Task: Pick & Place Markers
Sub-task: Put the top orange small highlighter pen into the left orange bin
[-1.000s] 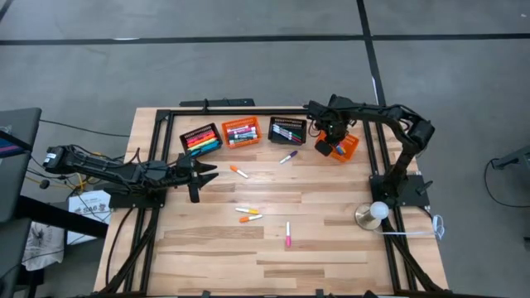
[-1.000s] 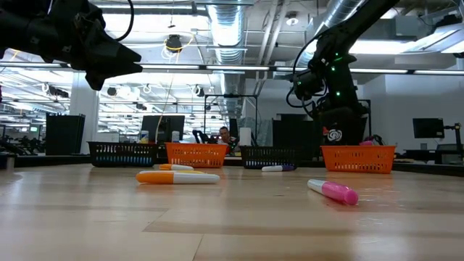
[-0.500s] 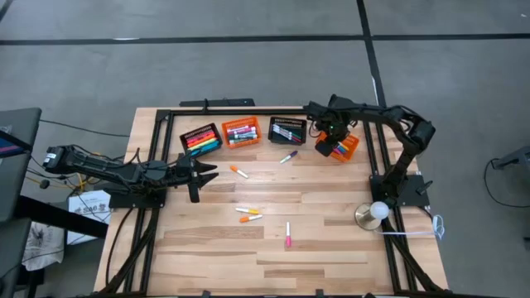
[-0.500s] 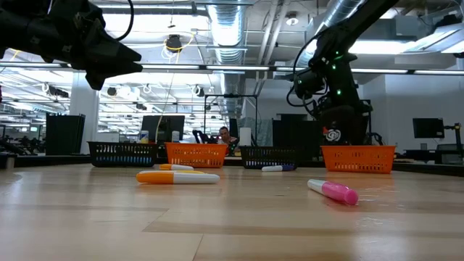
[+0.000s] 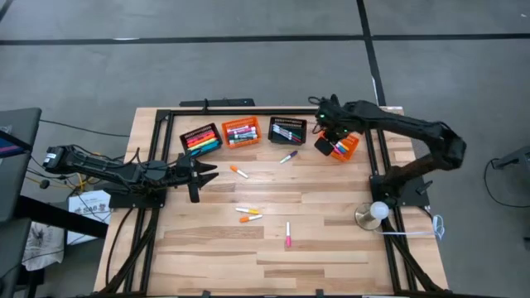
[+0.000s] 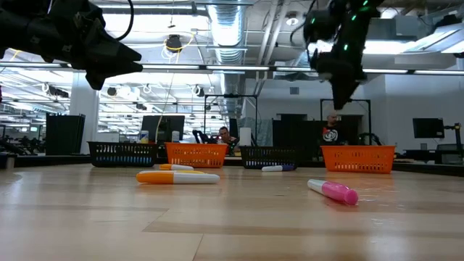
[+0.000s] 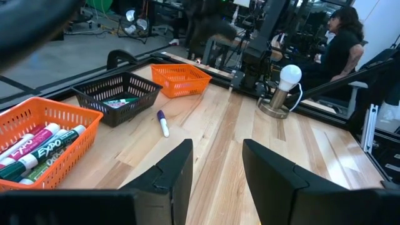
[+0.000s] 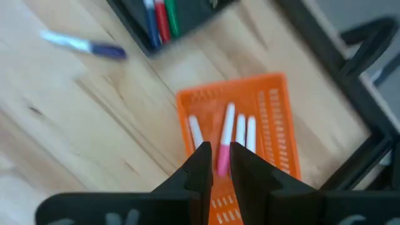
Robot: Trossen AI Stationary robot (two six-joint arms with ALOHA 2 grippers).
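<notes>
The right pincer [image 5: 325,126] is held above the far-right orange basket [image 5: 344,147], its fingers nearly together with nothing between them, which suggests a marker was released there. Several markers [image 8: 232,133] are seen lying in that basket below the fingers. The left pincer [image 7: 215,164] is parked open over the bench [image 5: 331,240] at its left side, empty, probably waiting. Loose markers are left on the bench: a purple-capped marker [image 5: 287,156], orange-capped markers [image 5: 248,213] and a pink marker [image 5: 288,234].
</notes>
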